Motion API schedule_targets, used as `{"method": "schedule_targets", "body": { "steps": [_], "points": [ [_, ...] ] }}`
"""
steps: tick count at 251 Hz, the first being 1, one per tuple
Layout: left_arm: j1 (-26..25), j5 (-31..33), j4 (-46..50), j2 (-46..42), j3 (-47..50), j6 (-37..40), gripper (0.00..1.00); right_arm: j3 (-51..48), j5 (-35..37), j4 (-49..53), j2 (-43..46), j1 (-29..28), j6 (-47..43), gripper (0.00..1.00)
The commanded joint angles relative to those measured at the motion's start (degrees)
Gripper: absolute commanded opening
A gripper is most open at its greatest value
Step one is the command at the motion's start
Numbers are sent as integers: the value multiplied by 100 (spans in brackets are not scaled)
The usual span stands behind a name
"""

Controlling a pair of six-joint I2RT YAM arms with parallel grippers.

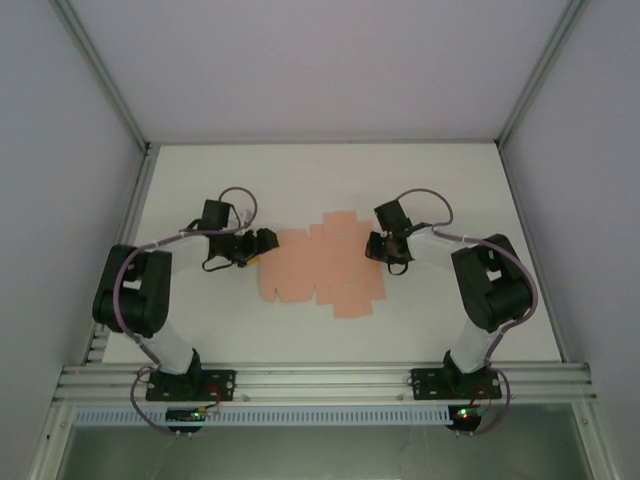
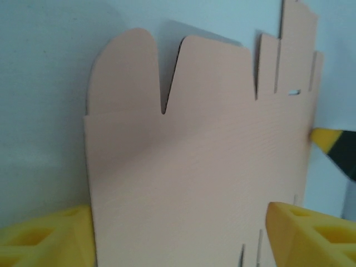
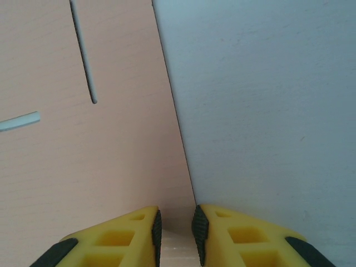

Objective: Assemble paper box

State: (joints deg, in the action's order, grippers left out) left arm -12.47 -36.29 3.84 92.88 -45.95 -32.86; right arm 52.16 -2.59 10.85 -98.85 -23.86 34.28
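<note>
- Since the right gripper is part open at the paper box's near edge, we wouldn't call that side held yet.
- Left gripper is spread, with the flat sheet straight ahead between its fingers, long axis running pincer to pincer.

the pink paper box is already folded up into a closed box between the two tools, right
No: the paper box is a flat die-cut sheet, flaps spread out on the table, as the top external view shows. It does lie between the left tool and the right tool.
</note>
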Motion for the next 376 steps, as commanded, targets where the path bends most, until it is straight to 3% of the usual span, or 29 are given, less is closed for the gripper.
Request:
{"method": "schedule_targets", "body": {
  "steps": [1,34,67,118,135,165,195,236,283,327,376],
  "points": [
    [-238,-1167,-1180,-797,110,-307,65,-442,-551,263,-293,-75,119,28],
    [-291,-1238,-1959,-1241,488,-560,62,-647,-891,-239,-47,-7,43,29],
    [-326,-979,-1745,-1436,453,-423,53,-767,-1018,-549,126,56,45,30],
    [-326,-760,-1259,-1411,289,-199,0,-1062,-1448,-1068,712,386,-107,37],
    [-317,-812,-1475,-1457,306,-255,0,-1250,-1904,-1299,1148,704,-219,43],
    [-304,-1032,-2342,-1654,322,-653,0,-1428,-3083,-1550,2002,1373,-537,63],
    [-254,-1257,-3535,-1879,304,-1551,0,-1439,-3802,-1525,2803,1812,-632,71],
    [-169,-1299,-4292,-2209,238,-2364,0,-1413,-4491,-1333,3575,2007,-723,82],
    [-168,-1468,-4276,-2483,106,-2510,0,-1327,-4757,-1320,4048,2135,-747,78],
    [-170,-1491,-4517,-2574,171,-2645,0,-1229,-5283,-1796,4060,2184,-417,63],
    [-168,-1315,-4212,-2616,171,-2468,0,-1291,-5545,-2281,4027,2210,-162,28]
  ]
}}
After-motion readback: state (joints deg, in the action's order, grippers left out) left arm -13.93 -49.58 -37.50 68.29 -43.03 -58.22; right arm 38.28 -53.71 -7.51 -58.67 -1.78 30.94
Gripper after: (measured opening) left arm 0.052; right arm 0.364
